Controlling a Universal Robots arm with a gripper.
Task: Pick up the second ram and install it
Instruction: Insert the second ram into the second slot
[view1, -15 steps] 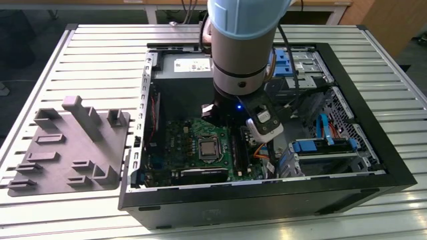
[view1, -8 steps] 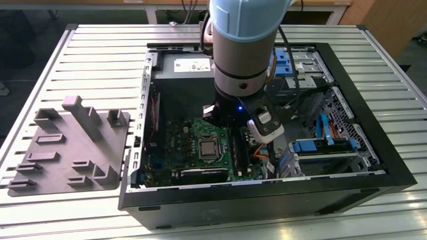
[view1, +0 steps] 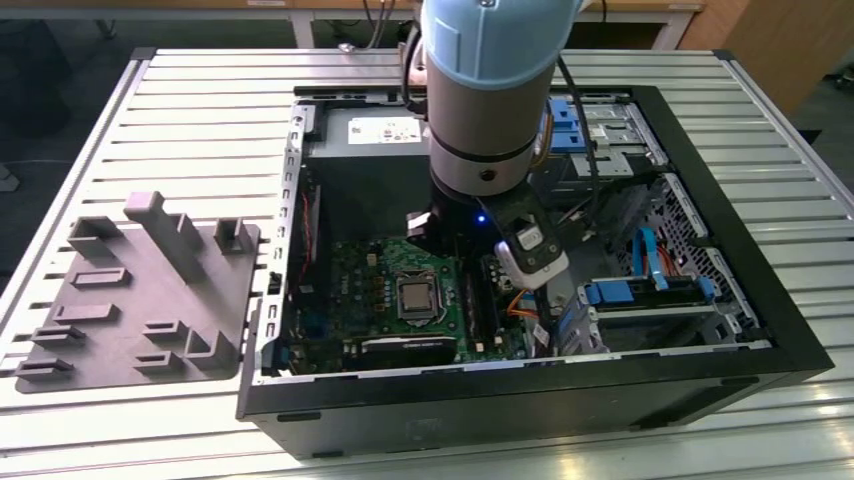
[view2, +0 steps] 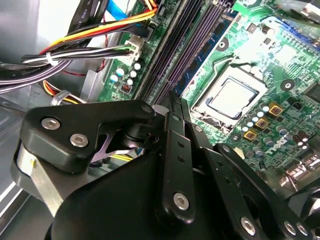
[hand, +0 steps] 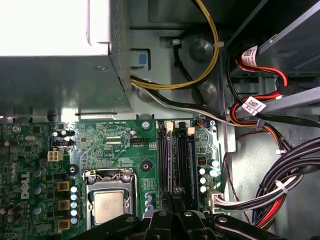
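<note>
While one arm (view1: 487, 100) hovers, one motherboard (view1: 387, 290) shows four slots (hand: 176, 157).

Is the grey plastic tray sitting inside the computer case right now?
No. In the exterior view the grey tray lies on the slatted table, outside the open computer case, on the exterior view's left.

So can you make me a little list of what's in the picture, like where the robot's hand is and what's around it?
place: open computer case on a slatted table
robot arm: reaching down into the case
gripper: low over the memory slots, beside the processor, fingers close together
board: green motherboard
ram: one stick seems seated in the slots; whether the gripper grips another, cannot tell
wires: bundles next to the slots
outside the case: grey tray with upright blocks
</note>
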